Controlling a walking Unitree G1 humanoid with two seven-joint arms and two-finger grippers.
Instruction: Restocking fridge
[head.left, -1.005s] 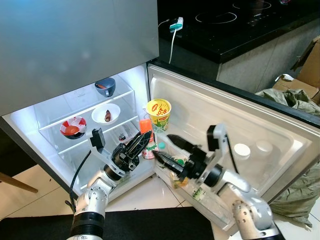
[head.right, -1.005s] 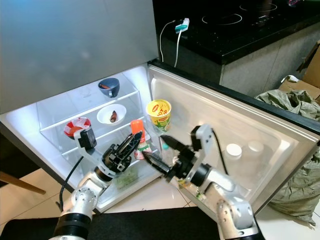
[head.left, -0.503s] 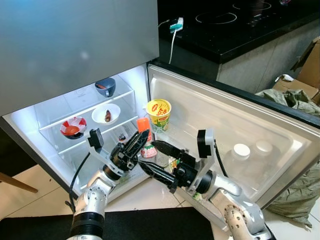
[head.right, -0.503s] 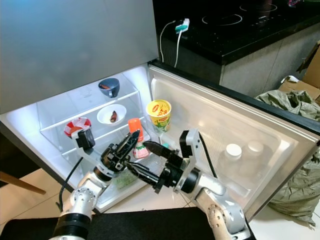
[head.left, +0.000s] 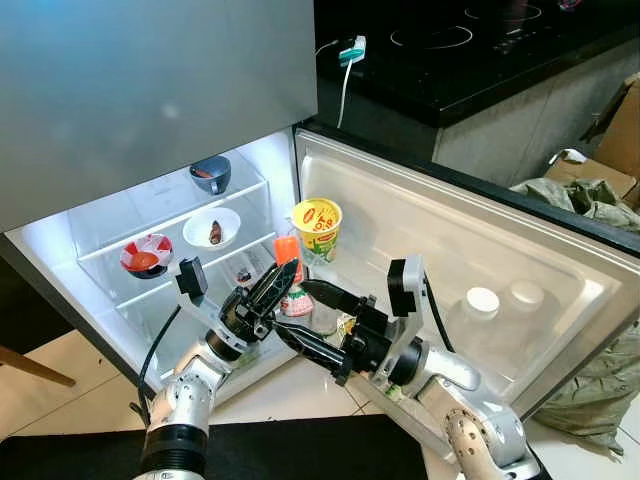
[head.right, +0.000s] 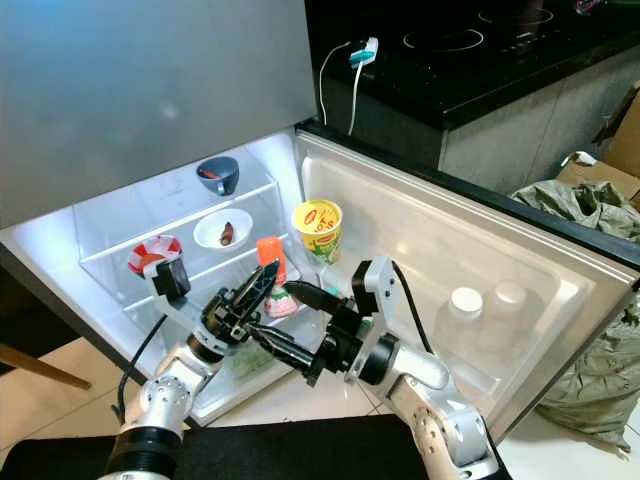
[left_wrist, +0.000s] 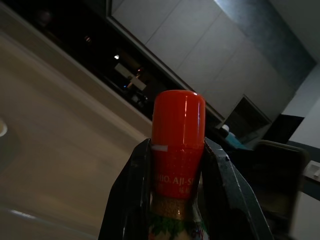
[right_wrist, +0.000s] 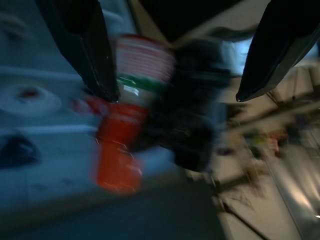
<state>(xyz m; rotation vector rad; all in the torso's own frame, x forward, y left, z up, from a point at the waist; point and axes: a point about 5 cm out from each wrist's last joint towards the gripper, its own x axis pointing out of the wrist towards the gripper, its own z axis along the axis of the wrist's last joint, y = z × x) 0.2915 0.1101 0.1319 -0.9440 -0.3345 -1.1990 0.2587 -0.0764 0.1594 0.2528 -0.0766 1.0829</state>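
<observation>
The left gripper (head.left: 268, 291) clamps an orange-capped seasoning bottle (head.left: 291, 279) upright; the right gripper (head.left: 308, 320), fingers spread wide, reaches left just beside it.

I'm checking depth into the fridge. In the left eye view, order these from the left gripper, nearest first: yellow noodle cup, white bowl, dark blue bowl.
From the left gripper:
1. Yellow noodle cup, just beyond it, by the door hinge.
2. White bowl, on the middle shelf.
3. Dark blue bowl, on the top shelf, farthest back.
</observation>
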